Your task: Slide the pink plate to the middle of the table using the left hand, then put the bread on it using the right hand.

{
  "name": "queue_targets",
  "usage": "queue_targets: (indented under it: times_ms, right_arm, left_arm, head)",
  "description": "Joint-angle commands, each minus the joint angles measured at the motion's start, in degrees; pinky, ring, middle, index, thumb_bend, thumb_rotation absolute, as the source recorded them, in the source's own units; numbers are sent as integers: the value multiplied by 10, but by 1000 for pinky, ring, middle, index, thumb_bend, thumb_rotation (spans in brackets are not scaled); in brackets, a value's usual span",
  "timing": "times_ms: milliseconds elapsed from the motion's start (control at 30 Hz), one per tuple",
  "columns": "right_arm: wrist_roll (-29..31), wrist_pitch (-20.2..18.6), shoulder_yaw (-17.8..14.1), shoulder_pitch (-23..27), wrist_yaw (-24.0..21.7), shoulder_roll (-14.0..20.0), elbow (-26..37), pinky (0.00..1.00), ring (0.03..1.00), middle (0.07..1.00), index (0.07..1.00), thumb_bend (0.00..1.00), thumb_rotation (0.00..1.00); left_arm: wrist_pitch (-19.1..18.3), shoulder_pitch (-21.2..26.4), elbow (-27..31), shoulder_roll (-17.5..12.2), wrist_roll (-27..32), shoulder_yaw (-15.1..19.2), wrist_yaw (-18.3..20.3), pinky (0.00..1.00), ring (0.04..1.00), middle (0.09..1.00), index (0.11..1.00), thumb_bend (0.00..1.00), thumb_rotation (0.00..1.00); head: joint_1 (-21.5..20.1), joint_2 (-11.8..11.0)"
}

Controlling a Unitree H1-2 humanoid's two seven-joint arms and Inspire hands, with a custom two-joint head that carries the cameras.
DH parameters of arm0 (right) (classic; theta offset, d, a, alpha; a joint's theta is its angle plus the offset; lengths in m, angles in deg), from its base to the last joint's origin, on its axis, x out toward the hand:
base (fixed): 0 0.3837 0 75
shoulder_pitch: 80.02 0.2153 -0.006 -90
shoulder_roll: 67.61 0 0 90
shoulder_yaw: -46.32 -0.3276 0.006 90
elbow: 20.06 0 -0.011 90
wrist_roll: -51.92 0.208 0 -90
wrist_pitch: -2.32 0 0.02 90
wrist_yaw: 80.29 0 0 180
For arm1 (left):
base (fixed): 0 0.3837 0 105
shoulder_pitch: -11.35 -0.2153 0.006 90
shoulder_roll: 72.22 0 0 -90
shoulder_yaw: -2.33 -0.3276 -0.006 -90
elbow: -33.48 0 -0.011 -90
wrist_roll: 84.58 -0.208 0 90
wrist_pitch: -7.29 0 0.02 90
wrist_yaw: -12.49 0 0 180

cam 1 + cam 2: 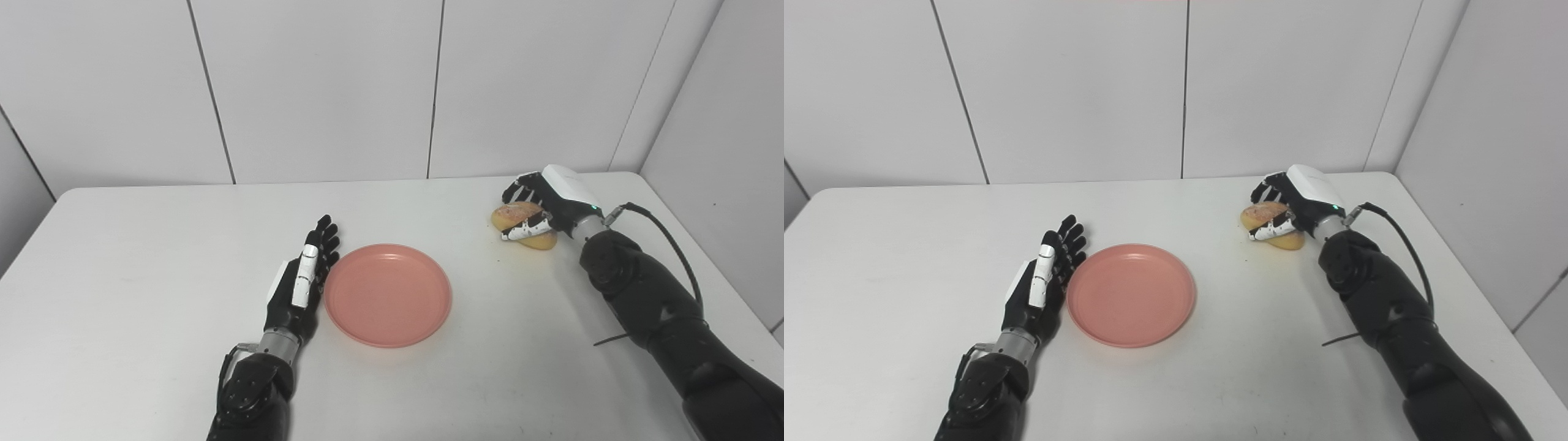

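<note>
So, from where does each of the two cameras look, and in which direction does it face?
Left eye view: on the head, looking down and forward at the white table; both arms enter from below, pink plate near centre.
Right eye view: beside it, slightly to the right, facing the same way; the plate sits further left in the picture.
Both share: left hand open beside the plate, right hand closed on the bread, the wall panels behind.

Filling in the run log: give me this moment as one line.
left robot hand: open beside pink plate | plate: mid-table | right robot hand: closed on bread | bread: not yet on plate
</note>
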Motion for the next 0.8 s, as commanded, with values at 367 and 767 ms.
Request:
queue_targets:
  times_ms: [367, 767]
  right_arm:
    - [24, 28, -38, -12, 21, -34, 155, 297, 372, 470, 545, 507, 0]
    - [26, 4, -28, -35, -33, -83, 279, 257, 365, 465, 545, 506, 0]
  left_arm:
    - [7, -11, -7, 4, 4, -3, 8, 1000, 1000, 997, 981, 684, 1000]
    - [6, -11, -5, 5, 8, 0, 8, 1000, 1000, 993, 980, 686, 1000]
  head:
    - [3, -1]
    - [4, 2]
